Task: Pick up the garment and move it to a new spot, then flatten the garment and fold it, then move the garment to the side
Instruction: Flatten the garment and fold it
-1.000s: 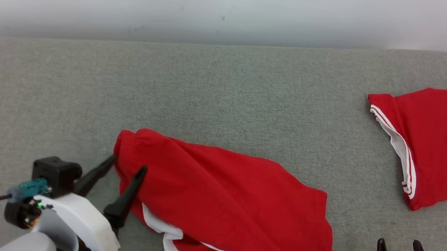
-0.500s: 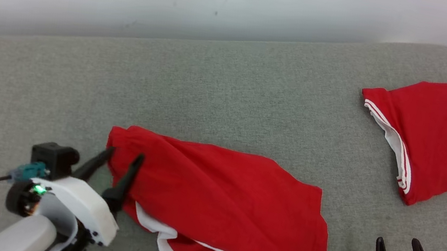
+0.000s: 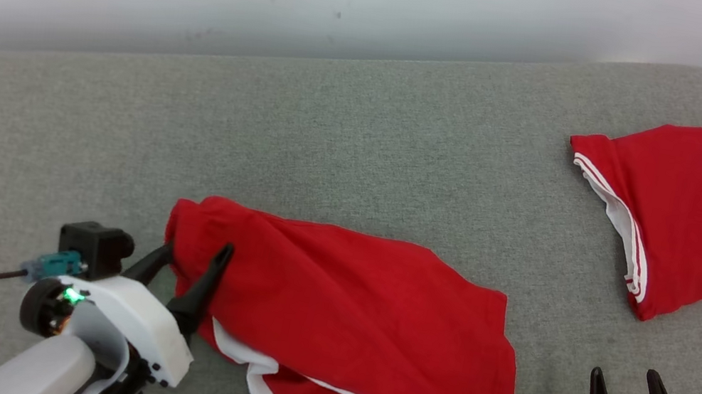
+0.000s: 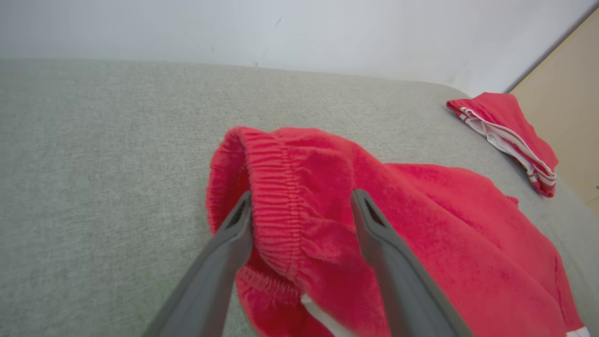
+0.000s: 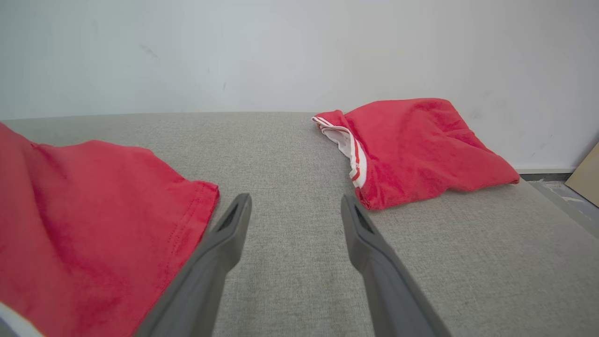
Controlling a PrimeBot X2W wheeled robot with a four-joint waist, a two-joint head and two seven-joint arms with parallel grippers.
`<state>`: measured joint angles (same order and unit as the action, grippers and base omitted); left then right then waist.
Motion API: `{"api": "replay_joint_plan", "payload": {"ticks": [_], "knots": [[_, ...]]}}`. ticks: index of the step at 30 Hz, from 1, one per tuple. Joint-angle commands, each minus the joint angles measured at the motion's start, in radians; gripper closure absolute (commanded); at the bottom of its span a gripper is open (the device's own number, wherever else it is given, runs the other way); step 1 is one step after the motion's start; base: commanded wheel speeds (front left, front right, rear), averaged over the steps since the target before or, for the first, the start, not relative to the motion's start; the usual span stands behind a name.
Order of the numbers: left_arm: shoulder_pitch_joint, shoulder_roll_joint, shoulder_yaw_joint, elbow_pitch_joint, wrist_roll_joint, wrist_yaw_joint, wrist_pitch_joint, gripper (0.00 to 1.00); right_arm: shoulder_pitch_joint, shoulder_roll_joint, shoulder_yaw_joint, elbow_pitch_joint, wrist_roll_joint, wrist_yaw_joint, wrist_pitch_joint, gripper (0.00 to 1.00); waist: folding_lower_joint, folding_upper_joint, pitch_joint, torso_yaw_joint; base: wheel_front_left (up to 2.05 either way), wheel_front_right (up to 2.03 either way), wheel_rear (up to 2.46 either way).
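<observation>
Across the whole scene, a grey upholstered worktop (image 3: 358, 155) against a pale wall. At its middle, toward the near edge, the garment (image 3: 357, 328) — red, rumpled, white trim along the lower hem. Far right and well apart, a second red piece (image 3: 701, 215), folded, white-striped edge facing left. At the garment's gathered left end, the left end effector (image 3: 197, 249) — jaws spread wide, bunched edge between them, not clamped. Lower right, the right end effector (image 3: 623, 375), jaws apart over bare worktop, holding nothing.
</observation>
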<state>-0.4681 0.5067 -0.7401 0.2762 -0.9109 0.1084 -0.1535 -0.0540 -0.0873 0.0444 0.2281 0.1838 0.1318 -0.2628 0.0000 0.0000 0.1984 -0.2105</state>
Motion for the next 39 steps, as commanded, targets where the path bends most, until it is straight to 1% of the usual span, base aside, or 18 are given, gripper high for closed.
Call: {"api": "replay_joint_plan", "payload": {"ticks": [1, 2, 3, 6, 9, 13, 19, 22, 26, 28, 30, 32, 33, 35, 37, 39], "knots": [[-0.009, -0.002, 0.001, -0.001, -0.016, -0.009, -0.001, 0.48, -0.007, 0.000, 0.000, 0.002, -0.002, -0.002, -0.002, 0.00, 0.0000, 0.0000, 0.000, 0.000, 0.00, 0.00, 0.00], [-0.010, -0.008, 0.001, -0.002, -0.024, -0.017, -0.003, 0.73, -0.006, 0.000, 0.001, 0.003, -0.002, -0.002, -0.002, 0.00, 0.0000, 0.0000, 0.000, 0.000, 0.00, 0.00, 0.00], [-0.011, -0.010, 0.001, -0.005, -0.025, -0.025, -0.003, 1.00, -0.004, 0.000, 0.000, 0.004, -0.003, -0.002, -0.002, 0.00, 0.0000, 0.0000, -0.001, 0.000, 0.00, 0.00, 0.00], [-0.006, -0.008, -0.011, -0.020, -0.025, -0.038, 0.009, 1.00, 0.011, 0.001, -0.010, 0.003, -0.003, -0.002, -0.002, 0.00, 0.0000, 0.0000, -0.005, 0.010, 0.00, 0.00, 0.00], [0.015, 0.001, -0.025, -0.060, -0.008, -0.026, 0.017, 1.00, 0.020, 0.002, -0.016, 0.004, -0.005, -0.002, -0.002, 0.00, 0.0000, 0.0000, -0.013, 0.028, 0.00, 0.00, 0.00], [0.079, 0.019, -0.031, -0.195, -0.014, 0.030, 0.029, 1.00, 0.038, 0.003, -0.026, 0.001, -0.003, -0.002, -0.002, 0.00, 0.0000, 0.0000, -0.031, 0.068, 0.00, 0.00, 0.00], [0.227, 0.064, -0.065, -0.457, -0.033, 0.139, 0.079, 1.00, 0.058, 0.004, -0.023, 0.003, -0.001, -0.002, -0.002, 0.00, 0.0000, 0.0000, -0.055, 0.143, 0.00, 0.00, 0.00], [0.291, 0.084, -0.087, -0.560, -0.028, 0.189, 0.097, 1.00, 0.063, 0.002, -0.019, 0.004, -0.001, -0.002, -0.002, 0.00, 0.0000, 0.0000, -0.061, 0.176, 0.00, 0.00, 0.00], [0.343, 0.093, -0.118, -0.661, -0.023, 0.237, 0.122, 1.00, 0.071, -0.001, -0.019, 0.007, -0.001, -0.002, -0.002, 0.00, 0.0000, 0.0000, -0.064, 0.201, 0.00, 0.00, 0.00], [0.355, 0.084, -0.120, -0.696, -0.029, 0.255, 0.125, 1.00, 0.067, -0.001, -0.017, 0.007, 0.000, -0.002, -0.002, 0.00, 0.0000, 0.0000, -0.060, 0.203, 0.00, 0.00, 0.00], [0.362, 0.069, -0.116, -0.712, -0.052, 0.260, 0.130, 1.00, 0.054, -0.001, -0.012, 0.007, 0.000, -0.002, -0.002, 0.00, 0.0000, 0.0000, -0.052, 0.200, 0.00, 0.00, 0.00], [0.344, 0.073, -0.105, -0.691, -0.050, 0.270, 0.131, 1.00, 0.042, 0.001, -0.004, 0.007, 0.001, -0.002, -0.002, 0.00, 0.0000, 0.0000, -0.040, 0.191, 0.00, 0.00, 0.00], [0.338, 0.059, -0.095, -0.676, -0.067, 0.269, 0.129, 1.00, 0.038, 0.002, -0.002, 0.007, 0.003, -0.002, -0.002, 0.00, 0.0000, 0.0000, -0.035, 0.187, 0.00, 0.00, 0.00], [0.307, 0.062, -0.079, -0.627, -0.067, 0.264, 0.135, 1.00, 0.031, 0.004, 0.002, 0.007, 0.006, -0.002, -0.002, 0.00, 0.0000, 0.0000, -0.020, 0.173, 0.00, 0.00, 0.00], [0.280, 0.040, -0.058, -0.564, -0.089, 0.259, 0.134, 1.00, 0.026, 0.006, 0.003, 0.007, 0.007, -0.002, -0.002, 0.00, 0.0000, 0.0000, -0.005, 0.160, 0.00, 0.00, 0.00], [0.237, 0.036, -0.048, -0.494, -0.076, 0.245, 0.141, 1.00, 0.017, 0.006, 0.005, 0.009, 0.006, -0.002, -0.002, 0.00, 0.0000, 0.0000, 0.011, 0.145, 0.00, 0.00, 0.00]]}}
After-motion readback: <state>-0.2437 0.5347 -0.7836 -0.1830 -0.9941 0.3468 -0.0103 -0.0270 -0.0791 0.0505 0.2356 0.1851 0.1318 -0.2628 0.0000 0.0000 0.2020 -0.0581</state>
